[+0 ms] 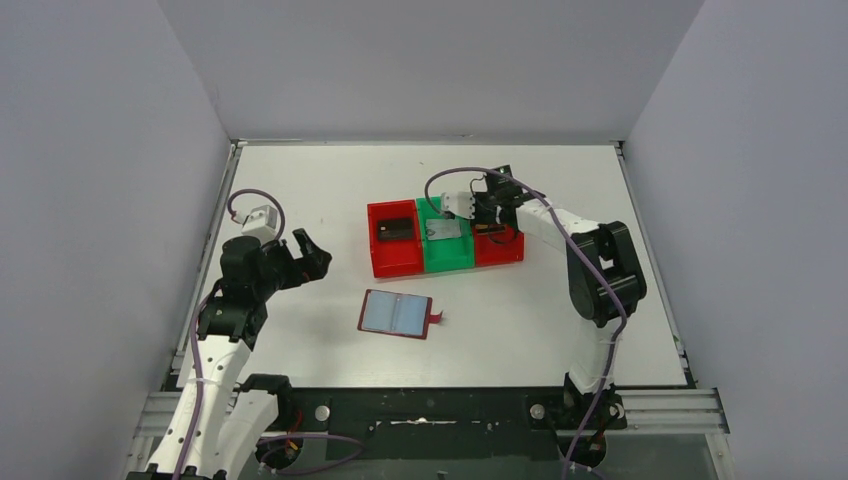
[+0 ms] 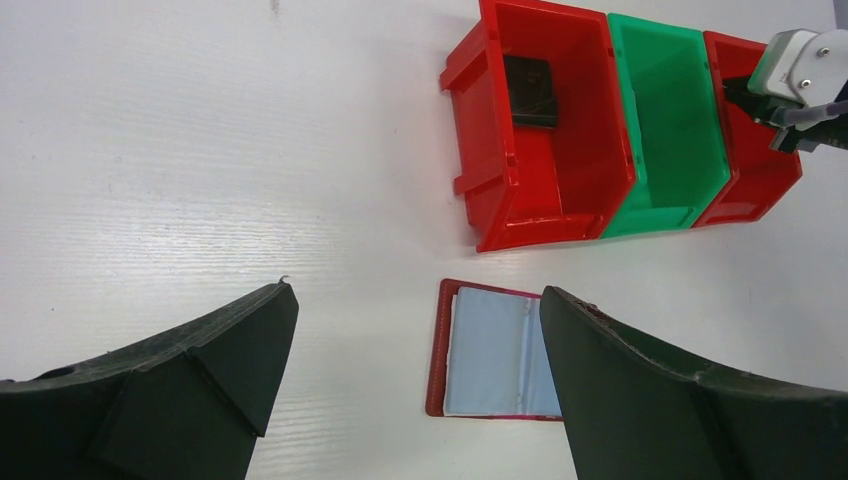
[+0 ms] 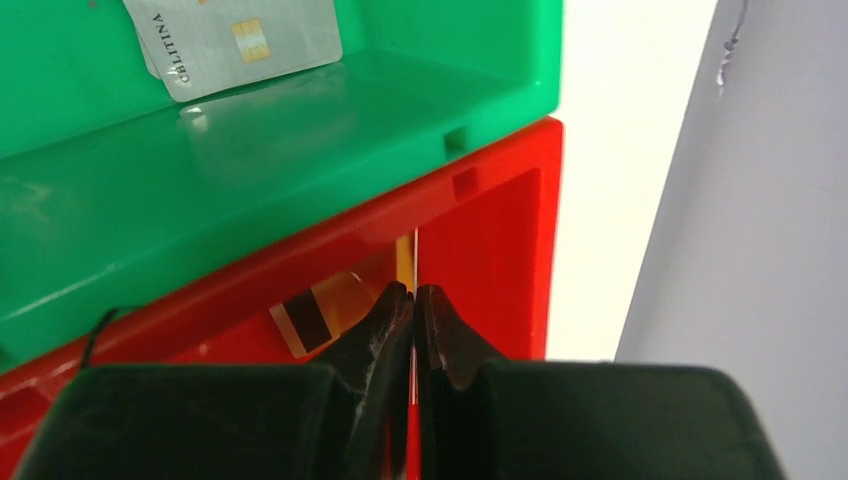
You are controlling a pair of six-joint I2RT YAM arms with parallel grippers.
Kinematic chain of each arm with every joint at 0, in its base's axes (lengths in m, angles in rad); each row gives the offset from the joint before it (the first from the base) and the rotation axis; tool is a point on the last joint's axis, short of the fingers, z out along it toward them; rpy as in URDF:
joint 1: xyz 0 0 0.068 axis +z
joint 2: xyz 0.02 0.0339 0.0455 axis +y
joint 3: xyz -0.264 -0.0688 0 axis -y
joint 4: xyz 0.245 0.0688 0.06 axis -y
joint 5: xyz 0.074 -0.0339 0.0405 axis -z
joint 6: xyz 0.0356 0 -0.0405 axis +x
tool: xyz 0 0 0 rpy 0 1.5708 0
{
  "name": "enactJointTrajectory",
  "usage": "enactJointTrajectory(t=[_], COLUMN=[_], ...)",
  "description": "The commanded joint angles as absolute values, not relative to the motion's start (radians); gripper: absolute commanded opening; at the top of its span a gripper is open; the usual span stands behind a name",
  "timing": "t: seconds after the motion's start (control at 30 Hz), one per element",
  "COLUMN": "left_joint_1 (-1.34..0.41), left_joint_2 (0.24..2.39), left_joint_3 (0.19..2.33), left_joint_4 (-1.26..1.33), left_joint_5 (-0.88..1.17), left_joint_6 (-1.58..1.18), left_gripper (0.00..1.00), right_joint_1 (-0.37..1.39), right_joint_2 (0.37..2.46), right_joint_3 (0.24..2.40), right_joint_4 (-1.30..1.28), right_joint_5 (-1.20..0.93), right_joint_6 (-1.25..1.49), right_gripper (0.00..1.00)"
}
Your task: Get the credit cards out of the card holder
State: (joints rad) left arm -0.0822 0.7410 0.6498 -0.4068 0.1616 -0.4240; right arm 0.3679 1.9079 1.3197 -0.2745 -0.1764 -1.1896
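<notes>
The card holder [image 2: 490, 350] loses its 3 o'clock half behind a finger of the left pincer [image 2: 418, 292]. The silvery card [image 3: 240, 40] is cropped at 11 o'clock. The right pincer [image 3: 414, 292] pinches the gold card [image 3: 410, 262] edge-on, mostly hidden.

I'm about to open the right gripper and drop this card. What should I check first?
1. Card held: ok. The right gripper is shut on a thin gold-yellow card, seen edge-on.
2. Over a bin: ok. It hangs over the right red bin.
3. That bin free of other cards: cannot tell. A gold shape on its wall may be a reflection.
4. Other cards placed: ok. The silvery card lies in the green bin, and the dark card in the left red bin.
5. Card holder empty: ok as far as seen. It lies open and no card shows.
6. Left gripper clear: ok. It is open, above the table.
</notes>
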Motion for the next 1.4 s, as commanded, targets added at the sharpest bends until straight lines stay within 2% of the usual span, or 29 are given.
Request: enactJointTrajectory(t=[0.0,0.13,0.57,0.63,0.7,0.77,0.8,1.1,1.23,1.37], left_joint_1=[-0.075,-0.075,-0.075,-0.075,-0.075,-0.075,-0.075,-0.075,-0.075,-0.076], left_joint_2=[0.746,0.743,0.741,0.741,0.742,0.744,0.746,0.761,0.761,0.758], left_joint_3=[0.662,0.661,0.661,0.661,0.661,0.661,0.661,0.661,0.661,0.661], left_joint_4=[-0.348,-0.345,-0.338,-0.338,-0.336,-0.336,-0.338,-0.342,-0.343,-0.343], left_joint_5=[0.176,0.179,0.187,0.189,0.189,0.186,0.186,0.195,0.199,0.197], left_joint_6=[-0.392,-0.393,-0.390,-0.388,-0.387,-0.388,-0.388,-0.385,-0.385,-0.388], left_gripper=[0.95,0.94,0.94,0.95,0.95,0.94,0.94,0.94,0.94,0.94], right_joint_1=[0.361,0.363,0.335,0.331,0.325,0.312,0.305,0.294,0.294,0.302], right_joint_2=[1.916,1.928,1.939,1.923,1.913,1.897,1.887,1.793,1.682,1.547], right_joint_3=[1.340,1.334,1.337,1.314,1.303,1.295,1.293,1.282,1.251,1.201], right_joint_4=[-0.175,-0.185,-0.296,-0.275,-0.262,-0.246,-0.250,-0.265,-0.180,-0.042], right_joint_5=[-0.208,-0.207,-0.283,-0.290,-0.295,-0.316,-0.327,-0.364,-0.363,-0.350], right_joint_6=[-1.214,-1.219,-1.205,-1.195,-1.180,-1.150,-1.150,-1.117,-0.981,-0.626], right_gripper=[0.00,0.05,0.08,0.16,0.18,0.28,0.29,0.32,0.35,0.50])
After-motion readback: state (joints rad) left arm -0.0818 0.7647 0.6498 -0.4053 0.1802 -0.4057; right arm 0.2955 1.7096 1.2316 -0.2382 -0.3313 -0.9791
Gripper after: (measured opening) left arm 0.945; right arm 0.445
